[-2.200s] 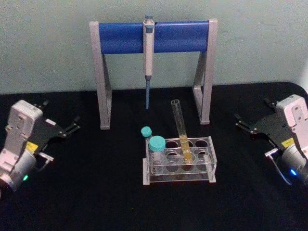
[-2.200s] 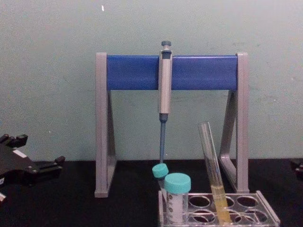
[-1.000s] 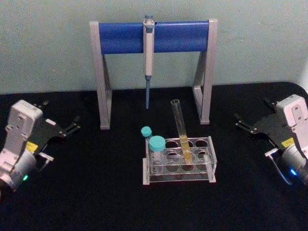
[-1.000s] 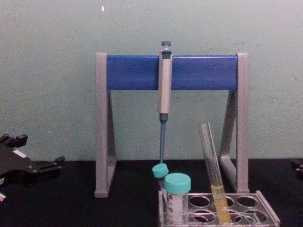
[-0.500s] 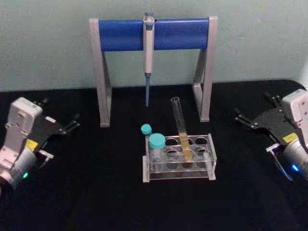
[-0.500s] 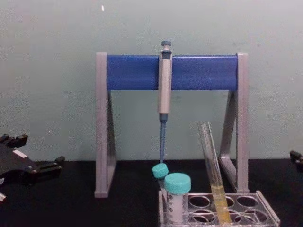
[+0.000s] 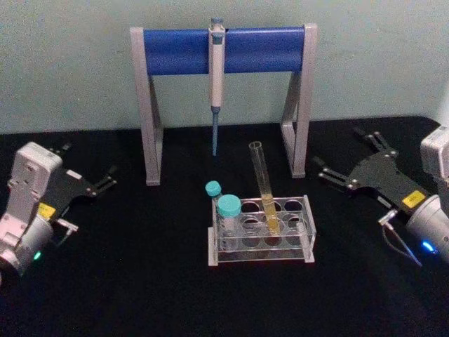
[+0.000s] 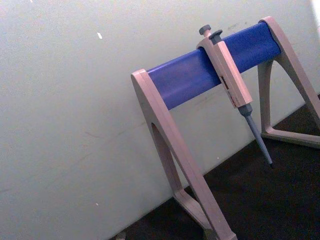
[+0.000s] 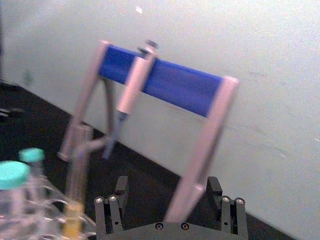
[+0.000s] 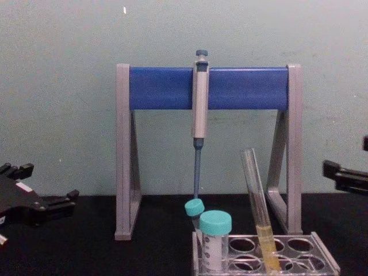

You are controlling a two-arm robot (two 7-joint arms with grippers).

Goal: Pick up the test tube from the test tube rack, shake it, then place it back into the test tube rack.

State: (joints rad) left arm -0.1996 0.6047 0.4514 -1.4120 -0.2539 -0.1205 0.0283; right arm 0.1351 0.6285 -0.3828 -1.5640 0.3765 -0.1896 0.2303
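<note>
Near the middle of the black worktop point(image 7: 140, 281), the test tube point(image 7: 264, 184) stands in a hole of the test tube rack point(image 7: 261, 255). Its open mouth is tilted to the left and yellow liquid fills its lower part. The right tool point(image 7: 335, 146) hangs to the right of the rack, well apart from it, with its fingers spread wide and aimed toward the tube. The left tool point(image 7: 90, 159) is parked at the far left, also spread.

The step in hand looks like the reach for the tube. The right tool should probably come in above the rack's top plate and above the liquid line. It can then close on bare glass with its pads matched to the tube's lean. The teal-capped vial point(image 7: 229, 208) stands just left of the tube, so an approach from the right keeps clear of it. Lifting along the tube's own slant should keep it from binding in the hole and dragging the rack. With no cap on the tube, a gentle grip and upright carriage matter
</note>
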